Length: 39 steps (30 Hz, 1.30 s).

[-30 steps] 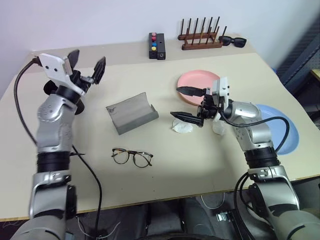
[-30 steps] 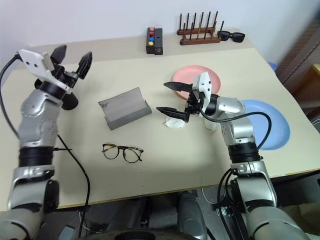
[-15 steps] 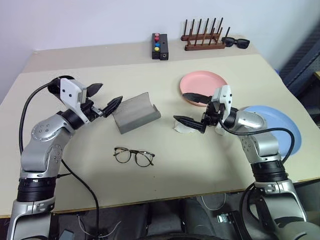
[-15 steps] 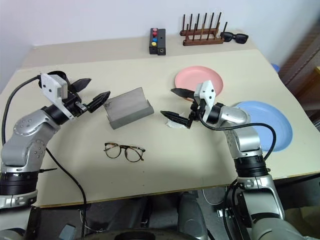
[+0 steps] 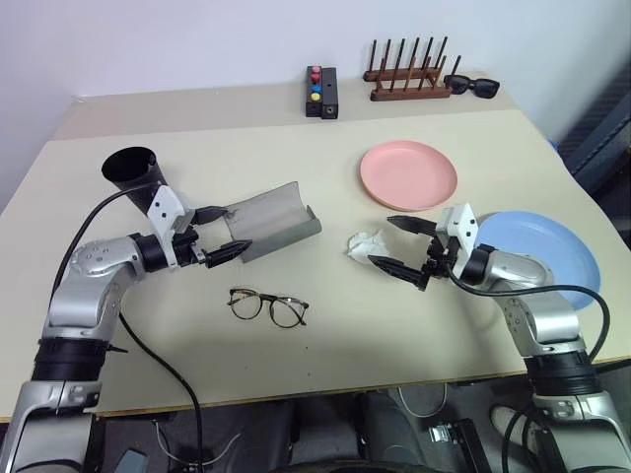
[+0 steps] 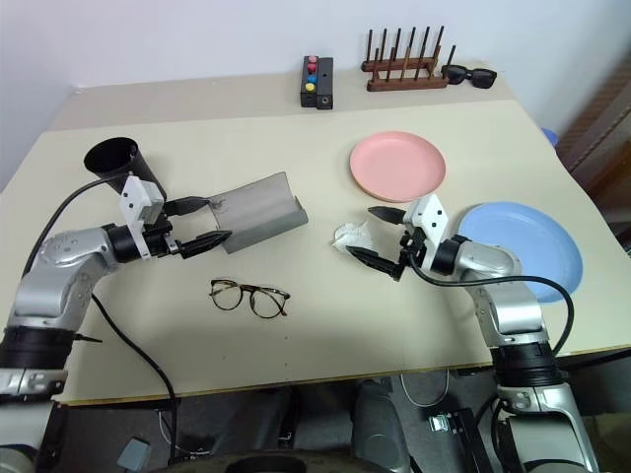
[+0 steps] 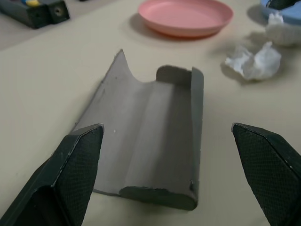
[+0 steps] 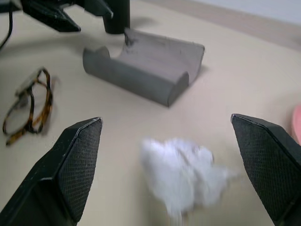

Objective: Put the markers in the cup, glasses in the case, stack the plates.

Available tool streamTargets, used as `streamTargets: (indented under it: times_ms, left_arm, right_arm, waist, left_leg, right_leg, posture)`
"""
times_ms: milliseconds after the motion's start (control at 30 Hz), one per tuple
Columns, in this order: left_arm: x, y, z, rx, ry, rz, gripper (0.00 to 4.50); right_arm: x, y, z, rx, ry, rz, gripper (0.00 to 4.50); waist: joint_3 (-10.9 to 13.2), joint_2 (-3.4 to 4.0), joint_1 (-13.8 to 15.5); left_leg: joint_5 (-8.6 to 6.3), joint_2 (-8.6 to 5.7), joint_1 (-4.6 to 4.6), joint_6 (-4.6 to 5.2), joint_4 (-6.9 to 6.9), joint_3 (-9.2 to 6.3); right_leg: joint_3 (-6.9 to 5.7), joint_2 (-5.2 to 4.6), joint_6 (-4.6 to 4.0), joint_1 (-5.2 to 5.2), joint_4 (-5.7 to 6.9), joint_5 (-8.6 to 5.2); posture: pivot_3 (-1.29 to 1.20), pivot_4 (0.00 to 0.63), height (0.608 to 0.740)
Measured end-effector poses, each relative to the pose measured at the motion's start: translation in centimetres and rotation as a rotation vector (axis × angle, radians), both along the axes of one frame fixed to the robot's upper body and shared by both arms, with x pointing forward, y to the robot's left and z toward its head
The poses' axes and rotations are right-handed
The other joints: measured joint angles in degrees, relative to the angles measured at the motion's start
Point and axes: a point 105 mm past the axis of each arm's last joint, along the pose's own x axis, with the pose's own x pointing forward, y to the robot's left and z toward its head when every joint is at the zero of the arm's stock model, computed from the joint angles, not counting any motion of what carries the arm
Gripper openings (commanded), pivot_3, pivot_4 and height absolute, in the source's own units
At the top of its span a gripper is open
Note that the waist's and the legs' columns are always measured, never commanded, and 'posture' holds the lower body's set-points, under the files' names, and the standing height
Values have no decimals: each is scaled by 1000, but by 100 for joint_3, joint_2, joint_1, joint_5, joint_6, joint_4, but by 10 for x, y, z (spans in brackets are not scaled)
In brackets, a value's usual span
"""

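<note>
Left gripper [image 5: 216,234] spreading wide at the open grey case [image 5: 271,222] mid-table; right gripper [image 5: 399,246] spreading around crumpled tissue [image 5: 363,244] (lying between case and plates); glasses [image 5: 267,306] sitting toward front edge.

I'm seeing beige table [image 5: 325,345] carrying black cup [image 5: 131,172], open grey case [image 5: 268,221], glasses [image 5: 268,307], crumpled tissue [image 5: 362,245], pink plate [image 5: 408,174], blue plate [image 5: 547,246], button box [image 5: 321,92], wooden rack [image 5: 409,74], sunglasses [image 5: 471,86].
</note>
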Motion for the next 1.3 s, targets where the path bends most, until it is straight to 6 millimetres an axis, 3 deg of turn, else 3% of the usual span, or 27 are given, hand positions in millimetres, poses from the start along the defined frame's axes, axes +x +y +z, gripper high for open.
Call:
streamTargets:
  times_ms: [300, 633, 833, 933, 1300]
  left_arm:
    - [15, -11, -20, 99, 66, -170, 4436]
    - [20, -13, -46, 149, 91, -204, 4436]
    - [24, -20, -42, 140, 60, -215, 1773]
    - [25, -19, -40, 136, 54, -204, 230]
    - [25, -21, -38, 143, 36, -207, 105]
  right_arm:
    - [-12, -30, -8, -16, 11, -79, 4500]
    - [-14, -28, -2, -14, -25, -97, 4500]
    - [-13, -27, 1, -15, -47, -92, 4500]
    - [-13, -27, 1, -15, -51, -93, 4500]
    - [-7, -22, 10, -9, -71, -95, 4500]
  waist:
    - [0, -1, -17]
    - [1, -1, -8]
    - [0, -2, -13]
    - [0, -2, -25]
    - [1, -2, -16]
  left_leg:
    - [0, 0, 0, 1, 0, 2]
    - [-1, 0, 0, 2, 4, 2]
    - [-1, 0, 0, 3, 7, 2]
    - [-1, 1, 0, 3, 5, 2]
    - [-1, 0, 0, 3, 7, 2]
  right_leg:
    - [0, 2, 0, -1, 1, 0]
    - [0, 2, 1, -1, 3, 1]
    - [0, 2, 1, 1, 4, 1]
    - [0, 3, 1, -1, 7, 1]
    - [0, 3, 1, -1, 7, 1]
  posture:
    - [0, 150, 740]
    - [0, 150, 740]
    - [0, 150, 740]
    - [0, 150, 740]
    - [0, 150, 740]
